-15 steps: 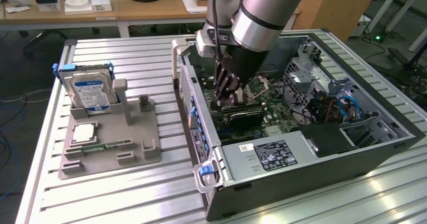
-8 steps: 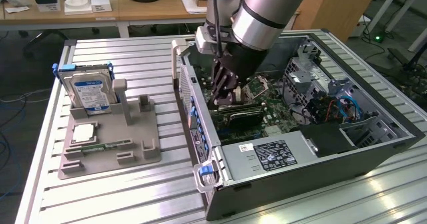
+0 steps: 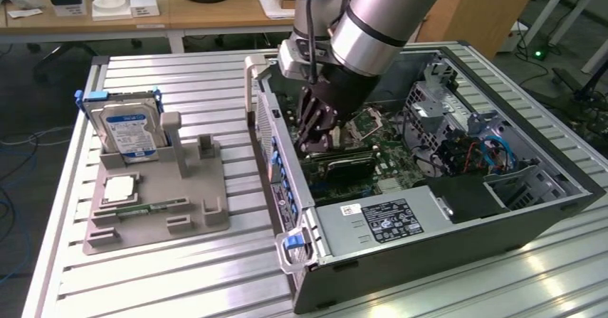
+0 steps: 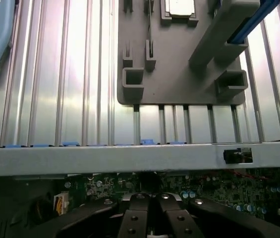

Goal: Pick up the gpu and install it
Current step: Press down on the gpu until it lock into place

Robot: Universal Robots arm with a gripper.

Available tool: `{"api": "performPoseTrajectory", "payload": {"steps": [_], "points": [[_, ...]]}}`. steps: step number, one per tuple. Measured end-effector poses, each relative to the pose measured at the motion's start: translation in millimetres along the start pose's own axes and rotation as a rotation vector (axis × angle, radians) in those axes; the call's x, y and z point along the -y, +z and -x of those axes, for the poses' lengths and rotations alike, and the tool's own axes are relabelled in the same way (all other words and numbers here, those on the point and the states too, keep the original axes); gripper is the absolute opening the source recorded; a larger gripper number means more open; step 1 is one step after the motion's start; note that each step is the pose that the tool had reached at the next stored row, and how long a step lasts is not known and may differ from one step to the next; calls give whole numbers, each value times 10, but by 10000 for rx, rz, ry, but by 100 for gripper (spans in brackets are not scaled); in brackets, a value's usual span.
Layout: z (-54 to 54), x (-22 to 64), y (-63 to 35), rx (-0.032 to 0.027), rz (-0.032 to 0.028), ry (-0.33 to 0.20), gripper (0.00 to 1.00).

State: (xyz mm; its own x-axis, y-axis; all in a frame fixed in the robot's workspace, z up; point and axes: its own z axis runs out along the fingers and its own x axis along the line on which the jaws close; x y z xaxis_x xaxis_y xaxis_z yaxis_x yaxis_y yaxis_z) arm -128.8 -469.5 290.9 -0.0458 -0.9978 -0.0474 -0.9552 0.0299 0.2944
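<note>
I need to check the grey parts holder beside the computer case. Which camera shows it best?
The exterior view: the grey parts holder appears whole on the slatted table, carrying the hard drive, a chip and a memory stick. The wrist view catches just one end of it, with empty slots, beyond the case wall.

The gpu (image 3: 344, 163) lies partly hidden beneath the arm.

arm angled steeply downward, wrist low, claw (image 3: 318, 141) pointing down, fingers (image 4: 135, 220) closed together

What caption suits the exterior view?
Shut pincer pressing the dark flat gpu card into the open grey computer case.
</note>
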Motion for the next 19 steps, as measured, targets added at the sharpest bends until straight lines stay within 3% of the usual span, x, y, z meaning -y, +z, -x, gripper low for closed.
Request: {"api": "performPoseTrajectory", "payload": {"steps": [2, 5, 6, 8, 17, 18, 19], "points": [[28, 49, 34, 4, 12, -2, 10], [60, 66, 44, -8, -204, -87, 10], [63, 66, 45, -16, -321, -129, 10], [69, 67, 47, -25, -625, -210, 10], [91, 67, 50, -34, -2262, -462, 10], [91, 67, 52, -32, -2374, -470, 10], [91, 68, 53, -32, -2396, -472, 10]]}}
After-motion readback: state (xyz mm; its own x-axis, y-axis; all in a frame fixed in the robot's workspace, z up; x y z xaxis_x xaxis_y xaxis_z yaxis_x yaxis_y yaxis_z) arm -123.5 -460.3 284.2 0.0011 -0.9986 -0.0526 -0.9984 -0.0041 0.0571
